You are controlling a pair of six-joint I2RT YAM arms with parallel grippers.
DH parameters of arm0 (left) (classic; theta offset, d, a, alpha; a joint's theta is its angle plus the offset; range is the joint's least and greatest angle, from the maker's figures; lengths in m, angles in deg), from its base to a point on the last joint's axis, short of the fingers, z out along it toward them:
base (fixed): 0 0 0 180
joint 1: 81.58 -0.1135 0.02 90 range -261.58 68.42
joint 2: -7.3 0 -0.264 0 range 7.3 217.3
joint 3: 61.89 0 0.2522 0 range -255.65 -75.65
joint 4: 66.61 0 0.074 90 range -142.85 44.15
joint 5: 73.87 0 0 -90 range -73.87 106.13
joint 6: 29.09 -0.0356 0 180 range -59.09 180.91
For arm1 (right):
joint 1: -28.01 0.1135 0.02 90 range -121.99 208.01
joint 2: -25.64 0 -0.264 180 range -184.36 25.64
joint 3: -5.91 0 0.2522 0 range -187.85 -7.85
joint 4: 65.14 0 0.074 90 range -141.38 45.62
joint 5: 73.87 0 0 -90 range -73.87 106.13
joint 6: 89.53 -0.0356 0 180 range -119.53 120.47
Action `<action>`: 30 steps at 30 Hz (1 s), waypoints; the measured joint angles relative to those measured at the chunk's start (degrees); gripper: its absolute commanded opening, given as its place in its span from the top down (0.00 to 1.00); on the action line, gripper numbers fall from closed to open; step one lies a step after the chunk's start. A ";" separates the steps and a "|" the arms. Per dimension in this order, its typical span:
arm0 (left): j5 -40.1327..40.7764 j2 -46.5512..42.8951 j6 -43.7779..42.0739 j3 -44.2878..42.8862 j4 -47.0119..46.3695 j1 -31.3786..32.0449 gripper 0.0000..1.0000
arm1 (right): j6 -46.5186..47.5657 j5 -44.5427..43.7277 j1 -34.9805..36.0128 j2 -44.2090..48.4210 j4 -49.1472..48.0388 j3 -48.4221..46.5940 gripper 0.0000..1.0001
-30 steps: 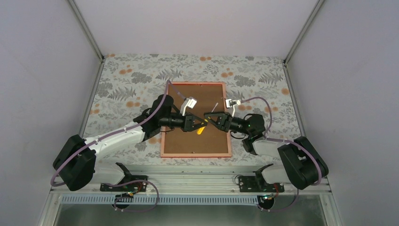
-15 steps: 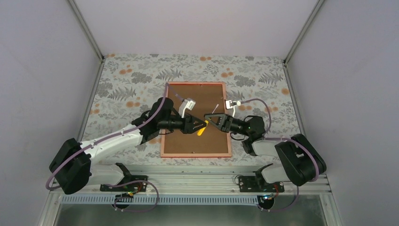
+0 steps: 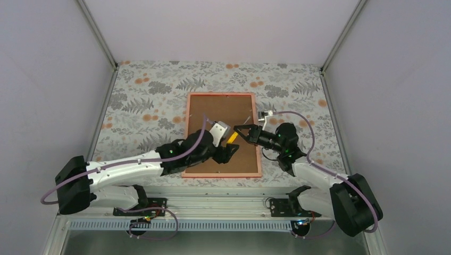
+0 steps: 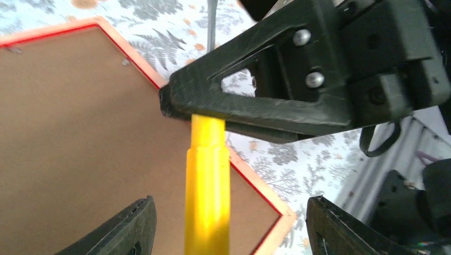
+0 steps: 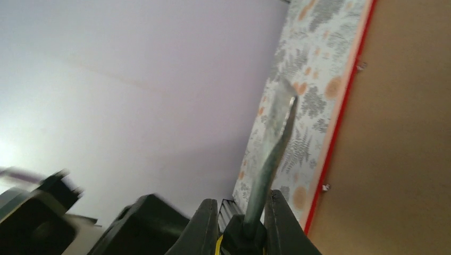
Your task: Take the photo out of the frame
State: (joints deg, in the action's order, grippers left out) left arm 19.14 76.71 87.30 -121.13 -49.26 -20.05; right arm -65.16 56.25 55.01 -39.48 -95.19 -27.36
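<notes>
We count two arms, both reaching in over the frame (image 3: 218, 109). The left arm lies long and low from its base, crossing the frame's near left corner, with its wrist above the near half of the brown backing. The right arm is bent, with its elbow just beside the frame's right edge and its forearm pointing left across that edge.

The right gripper (image 5: 242, 204) is clamped tight on the one screwdriver (image 4: 207, 180). It grips where the grey blade meets the yellow handle, above the frame's right half. The left gripper (image 4: 230, 208) stands wide, with one finger on each side of the yellow handle. Neither finger touches the handle, so this gripper holds nothing.

There is one frame. It lies flat and face down in the middle of the flowered tablecloth (image 3: 154, 90), with its red rim around the backing. Two small metal clips (image 5: 361, 66) show along one rim. We cannot see the photo.
</notes>
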 measured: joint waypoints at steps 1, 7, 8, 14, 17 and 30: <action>3.02 0.13 -0.74 -0.15 -0.02 1.51 0.28 | -0.17 -0.44 0.00 0.35 1.81 -0.22 0.96; 18.08 3.50 -4.96 -1.79 -1.49 7.23 0.28 | -4.13 -2.47 0.00 1.16 11.30 -0.26 0.96; 19.19 4.24 -5.11 -1.79 -1.90 7.39 0.28 | -4.79 -2.89 0.00 1.66 12.22 -0.26 0.96; 22.10 6.51 -6.23 -1.40 -4.44 7.61 0.33 | -7.10 -4.17 0.00 3.74 16.06 -0.28 0.96; 22.36 7.02 -6.47 -1.22 -6.08 7.63 0.39 | -7.67 -4.50 0.00 3.80 17.86 -0.28 0.96; 21.16 10.16 -7.28 -0.17 -10.05 7.63 0.53 | -8.83 -5.09 0.00 5.51 20.87 -0.28 0.96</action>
State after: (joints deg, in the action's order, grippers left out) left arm 40.29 86.87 80.02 -121.30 -59.31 -12.42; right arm -73.99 51.16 55.01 -33.98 -74.31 -27.65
